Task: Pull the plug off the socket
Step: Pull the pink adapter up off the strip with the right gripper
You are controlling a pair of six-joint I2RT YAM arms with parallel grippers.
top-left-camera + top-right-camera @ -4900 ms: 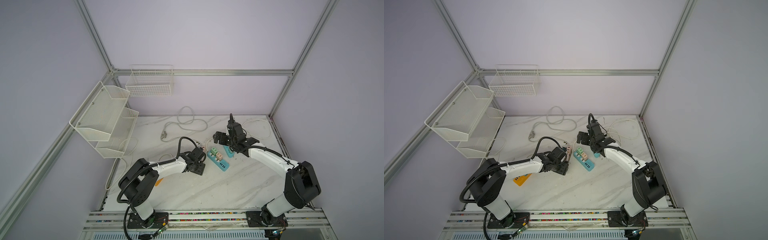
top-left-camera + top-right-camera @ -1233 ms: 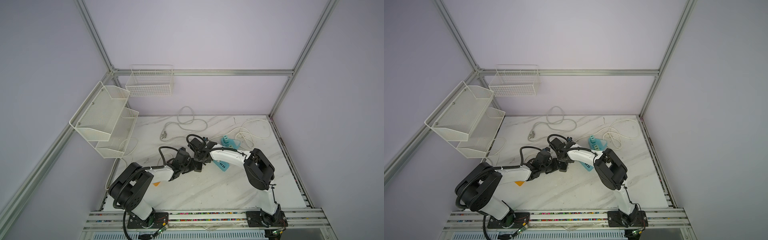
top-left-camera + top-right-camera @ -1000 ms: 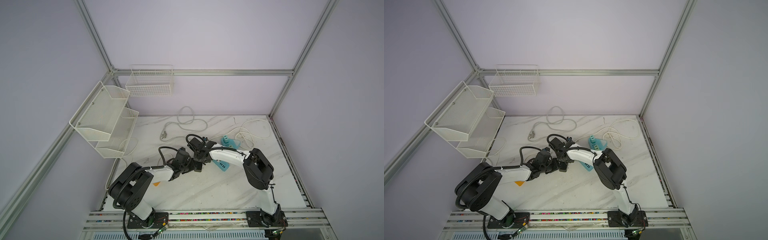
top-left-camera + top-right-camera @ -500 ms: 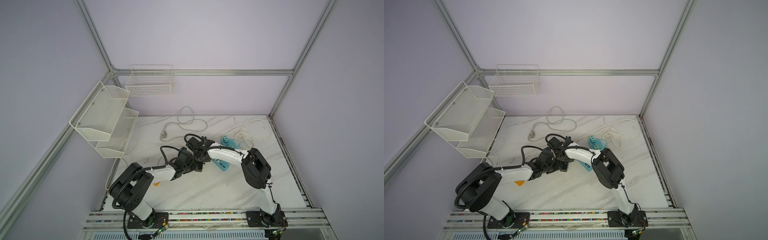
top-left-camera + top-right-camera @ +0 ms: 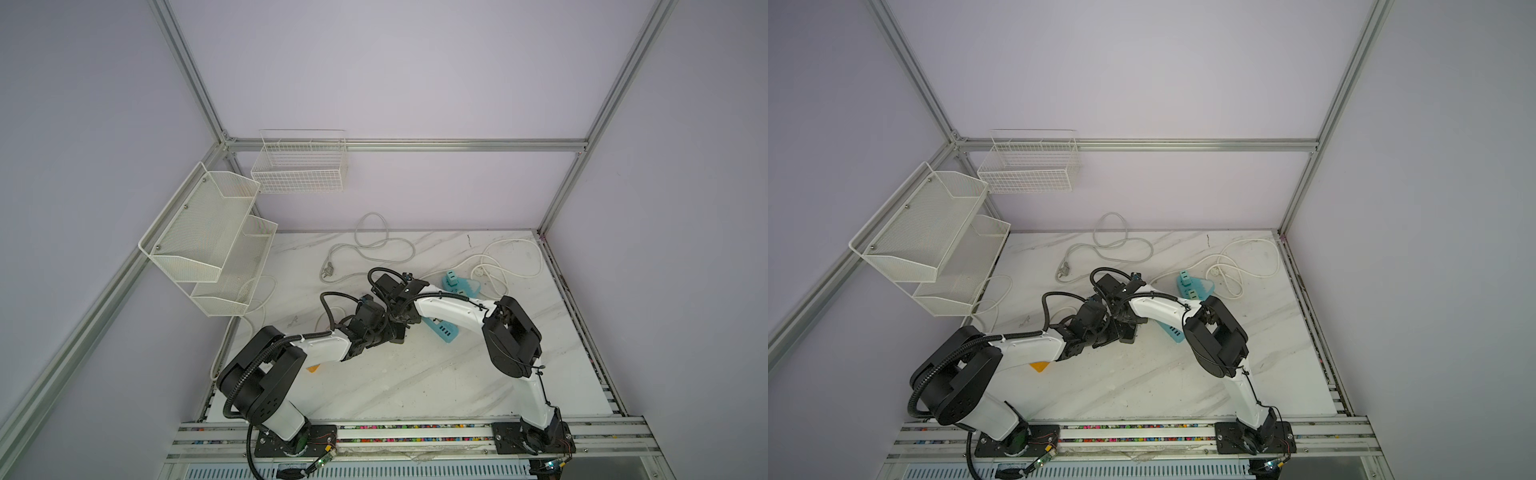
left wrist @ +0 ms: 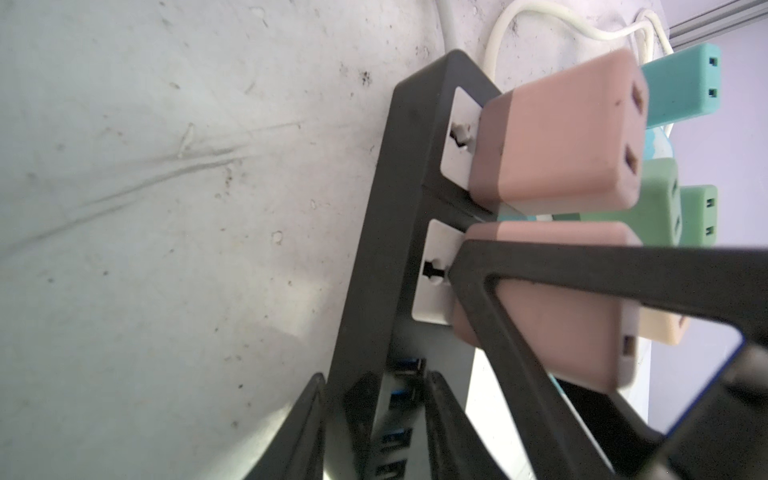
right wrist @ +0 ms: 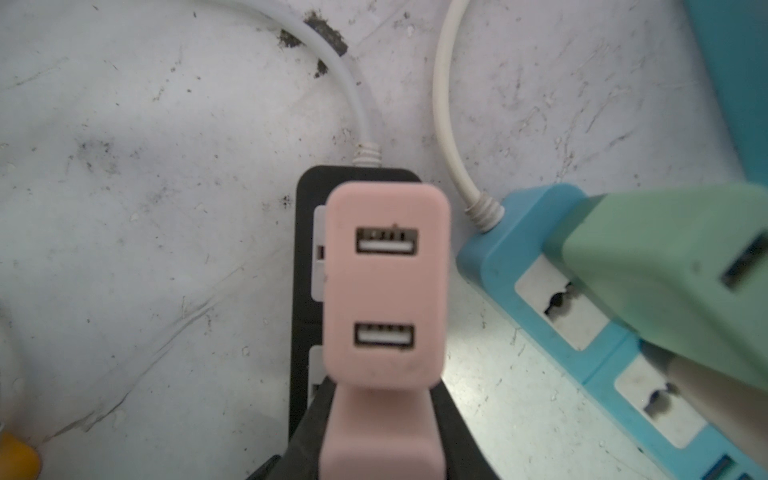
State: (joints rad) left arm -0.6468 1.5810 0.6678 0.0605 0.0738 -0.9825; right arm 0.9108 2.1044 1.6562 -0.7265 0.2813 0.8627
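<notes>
Right gripper [image 7: 380, 409] is seen clamped on the pink plug [image 7: 374, 440], with one black finger pressed to each of its sides. That plug is set against a white socket [image 6: 430, 309] of the black power strip [image 6: 374, 232], which lies near the middle of the marble table [image 5: 395, 386]. Whether the pins have left the socket cannot be told. The left gripper [image 6: 374, 378] is closed around the strip's end that carries the blue USB ports, the strip being held between its fingers. A second pink plug [image 7: 386, 282] is fitted in the neighbouring socket, towards the end where the strip's white cable [image 7: 351, 91] enters. Just to the right a blue power strip [image 7: 519, 249] is laid, with a green plug [image 7: 665, 266] fitted in it. Mesh shelves [image 5: 208, 232] are mounted on the left wall and a wire basket [image 5: 299, 170] on the far wall, both well apart from the arms.
</notes>
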